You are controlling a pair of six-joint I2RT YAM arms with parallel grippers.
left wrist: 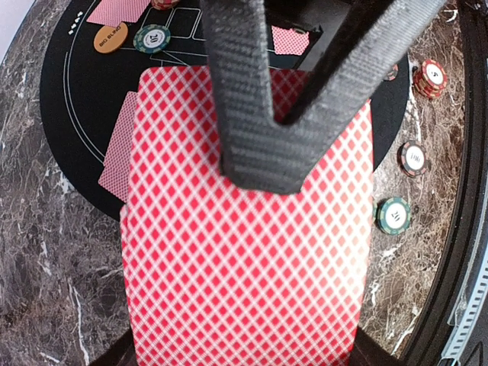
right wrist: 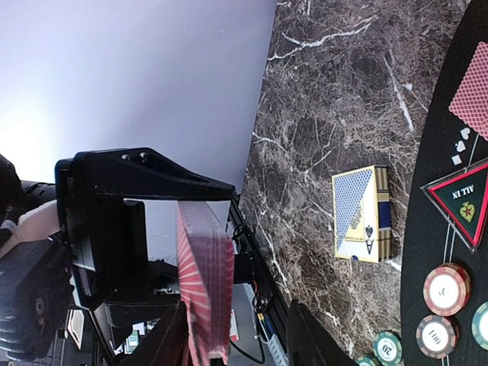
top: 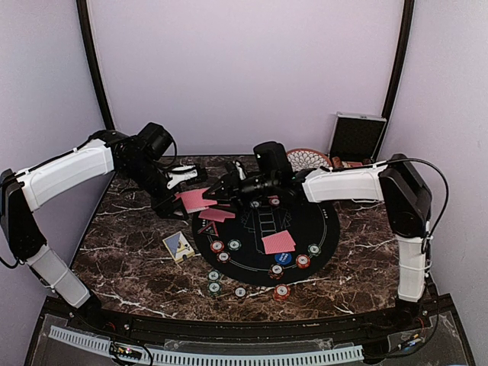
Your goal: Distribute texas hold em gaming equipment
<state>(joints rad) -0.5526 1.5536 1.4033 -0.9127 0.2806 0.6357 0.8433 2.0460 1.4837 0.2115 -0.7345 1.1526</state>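
My left gripper [top: 181, 197] is shut on a deck of red-backed cards [top: 195, 200], held over the left edge of the black round mat [top: 320, 229]. The deck [left wrist: 244, 259] fills the left wrist view. My right gripper [top: 223, 192] is open, and one black finger [left wrist: 248, 99] lies over the deck's back. In the right wrist view the deck's edge [right wrist: 204, 282] stands between my right fingers, close to the left one. Dealt cards [top: 278, 242] [top: 217, 215] lie on the mat. Red, green and white chips [top: 217, 246] [top: 303, 261], a blue button disc [top: 282, 258] and an orange button disc [left wrist: 109, 38] lie there too.
A blue and yellow card box [top: 178, 245] lies on the marble left of the mat and shows in the right wrist view [right wrist: 363, 214]. More chips [top: 214, 287] [top: 281, 291] sit near the front edge. A patterned bowl [top: 309, 158] and an open silver case [top: 356, 137] stand at the back right.
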